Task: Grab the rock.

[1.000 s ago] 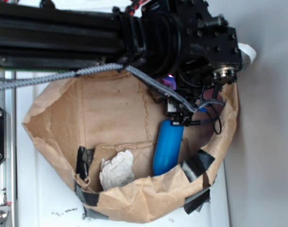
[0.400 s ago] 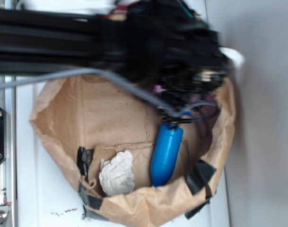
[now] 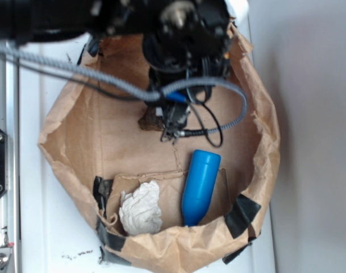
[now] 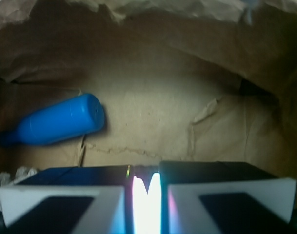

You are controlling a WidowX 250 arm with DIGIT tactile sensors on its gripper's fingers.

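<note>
With its jaws pressed nearly together on nothing, the pincer (image 4: 144,204) hangs low inside the paper bag (image 3: 263,108), the rock (image 3: 151,120) just beside it at 9 o'clock and the blue bottle (image 3: 200,186) beyond at 5 o'clock.

Soft daylight outside, arm blurred, dim wrist view, glare between hand (image 4: 146,204) pads

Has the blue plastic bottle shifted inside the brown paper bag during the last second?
No. The blue plastic bottle still lies beside the crumpled white paper ball.
</note>
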